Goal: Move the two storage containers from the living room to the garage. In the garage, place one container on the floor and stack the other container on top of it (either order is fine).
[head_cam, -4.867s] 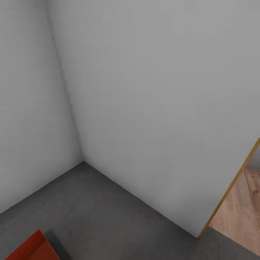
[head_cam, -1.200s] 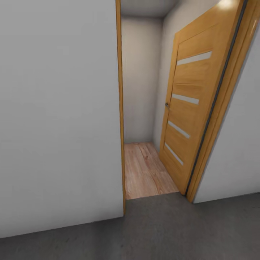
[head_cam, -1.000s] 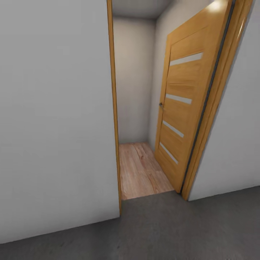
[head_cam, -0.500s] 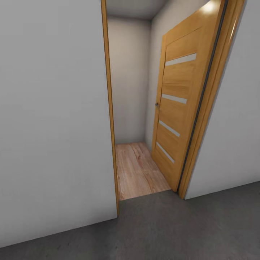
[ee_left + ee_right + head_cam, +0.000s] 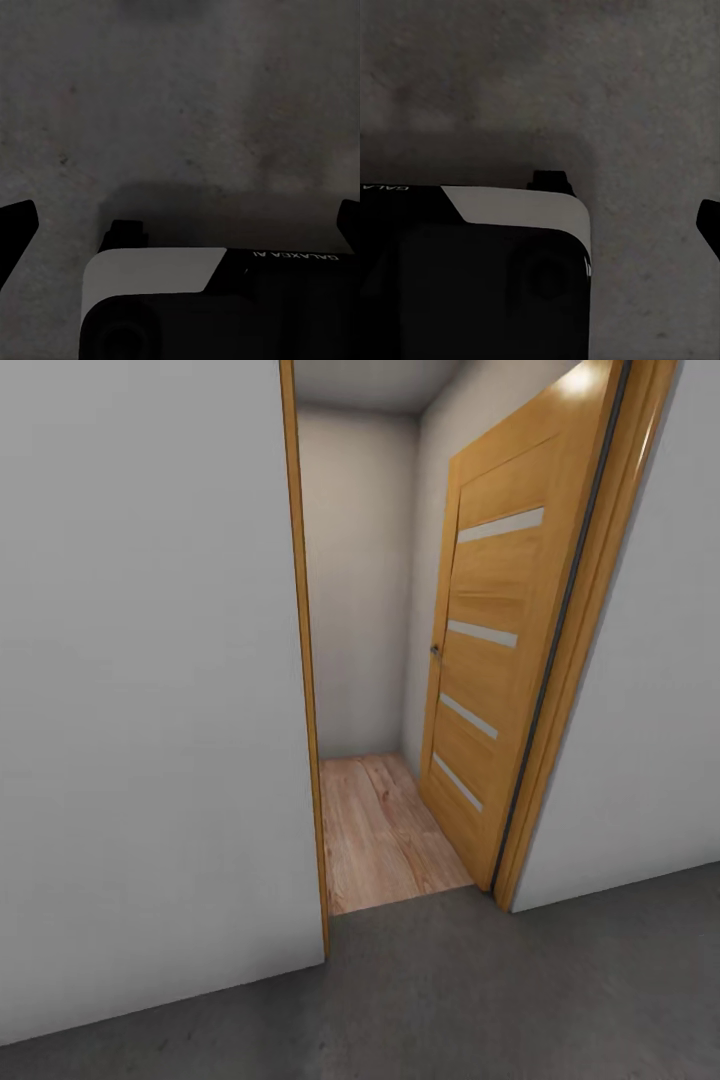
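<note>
The floor (image 5: pixel 520 1000) of the garage is seen in the head view as dull, dark-grey mottled concrete, spread across the near part of the scene. It is bounded at the far side by plain white walls (image 5: pixel 140 690), smooth and matte. Between them a doorway is framed in orange wood, and an orange-wood door (image 5: pixel 490 660) with four pale horizontal slits is swung open on the right. Beyond the threshold a strip of light wood-plank flooring (image 5: pixel 380 830) is laid, ending at a pale far wall.

In the wrist views the same concrete is shown, blotched and finely grained, beneath the robot's black-and-white base (image 5: pixel 217 300). The left hand (image 5: pixel 180 225) is spread wide, its dark fingertips (image 5: pixel 15 225) at opposite edges. Of the right hand, one dark fingertip (image 5: pixel 710 225) is seen; whether it is spread or closed cannot be told.
</note>
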